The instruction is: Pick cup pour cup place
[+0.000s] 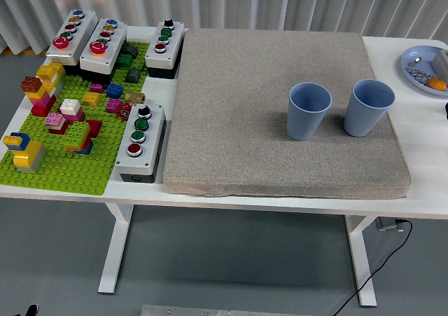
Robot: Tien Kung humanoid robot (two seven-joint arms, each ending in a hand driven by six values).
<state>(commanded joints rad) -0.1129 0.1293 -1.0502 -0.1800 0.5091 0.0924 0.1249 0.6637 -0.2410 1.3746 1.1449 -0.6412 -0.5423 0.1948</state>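
1. No brand, label or writing can be read on anything here; the button boxes are too small to show any print.
2. Neither hand shows clearly. A small dark shape sits at the right edge of the view, level with the cups, and I cannot tell what it is, so the state of either hand cannot be told.
3. The landmark is the grey mat (280, 113), a thick, coarse square pad lying on the white bench (420, 183).
4. The left blue cup (308, 111) stands upright on the right half of the mat, mouth open upward, with fine vertical ribs on its wall.
5. The right blue cup (369, 106) stands upright just beside it, nearer the mat's right edge; the two are close but apart.
6. Left of the mat lies a green brick baseplate (63, 165) carrying coloured bricks, with four grey button boxes (140, 142) around it.
7. Beyond the mat's far right corner sits a blue plate (414, 53) holding small items, one orange.
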